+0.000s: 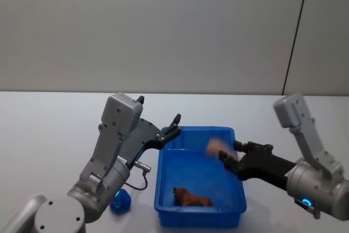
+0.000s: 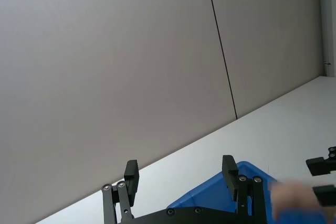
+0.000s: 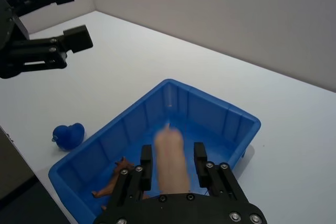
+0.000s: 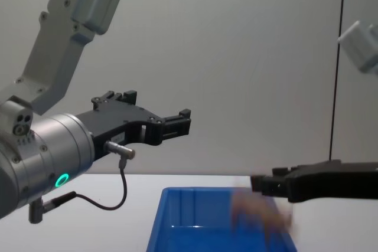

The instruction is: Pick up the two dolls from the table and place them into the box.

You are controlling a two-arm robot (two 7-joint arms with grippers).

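- The right pincer (image 1: pixel 229 158) is hovering over the right half of the box (image 1: pixel 196 131), reaching in from the right.
- Its fingers (image 3: pixel 146 162) are standing apart and clamping nothing. The pale pink doll (image 3: pixel 170 157) is showing between them as a smeared streak narrower than the gap.
- In the chest view the same doll (image 4: pixel 260 212) is appearing as a blur just below the pincer's tips (image 4: pixel 266 185) and above the inside of the box (image 4: pixel 171 219). Its limbs and outline are too smeared to make out.
- The left pincer (image 2: pixel 180 174) is hanging raised near the box's far left corner, with its fingers wide open and holding nothing.
- The dark blue doll (image 1: pixel 121 201) is lying on the table (image 1: pixel 54 135) just outside the box's left wall. The left arm is partly covering it in the head view, while the right wrist view (image 3: pixel 68 136) is showing it clear.
- A small brown figure (image 1: pixel 191 197) is lying on the box floor near the front wall. The right wrist view is cutting part of it off behind the pincer body.
- The box's front edge is running out of the chest view.
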